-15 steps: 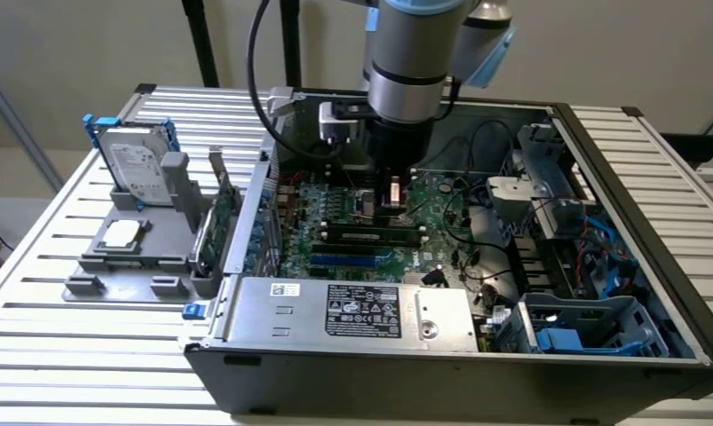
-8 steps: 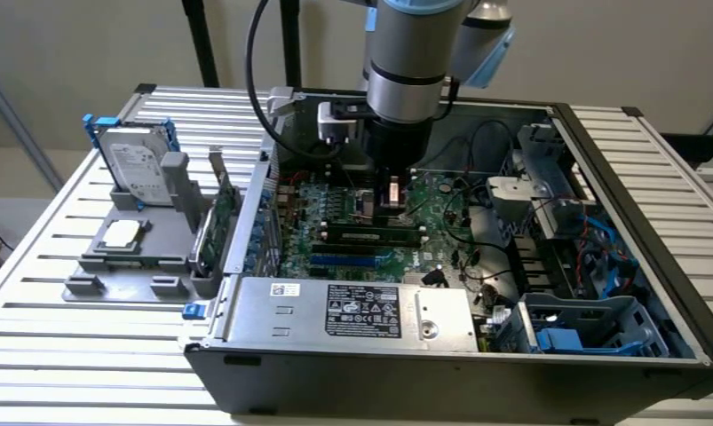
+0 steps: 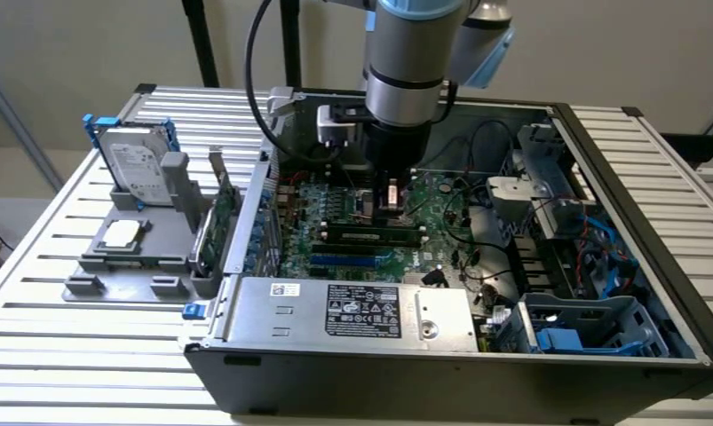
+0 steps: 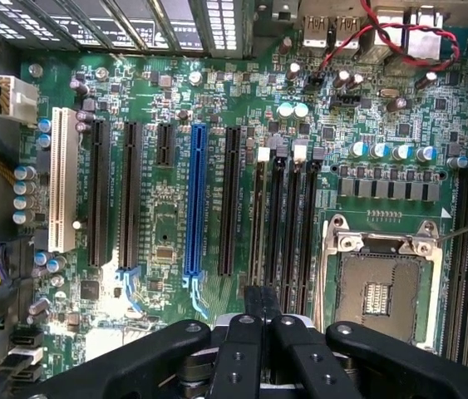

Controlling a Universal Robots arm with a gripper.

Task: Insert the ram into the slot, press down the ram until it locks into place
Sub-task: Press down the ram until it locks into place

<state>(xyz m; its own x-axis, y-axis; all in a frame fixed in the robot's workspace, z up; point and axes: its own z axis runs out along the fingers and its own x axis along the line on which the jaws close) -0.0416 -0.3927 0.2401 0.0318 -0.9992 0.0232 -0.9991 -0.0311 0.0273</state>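
Observation:
The ram (image 3: 368, 235) stands edge-up in a black slot on the green motherboard (image 3: 332, 200), inside the open computer case. In the wrist view the ram (image 4: 258, 224) appears as a thin brownish edge in the first of several parallel black slots (image 4: 288, 224) with white end latches. My gripper (image 3: 392, 197) hangs straight down from the arm, just above the board. Its black fingers (image 4: 242, 349) are shut together, and the gripper's tips (image 4: 262, 293) sit over the near end of the ram's top edge. Whether they touch it I cannot tell.
A long blue slot (image 4: 194, 199) and the square silver CPU socket (image 4: 379, 283) flank the memory slots. The power supply (image 3: 344, 306) and the drive cage (image 3: 582, 324) crowd the case. Outside it, a hard drive (image 3: 137, 164) stands on a grey fixture (image 3: 125, 257).

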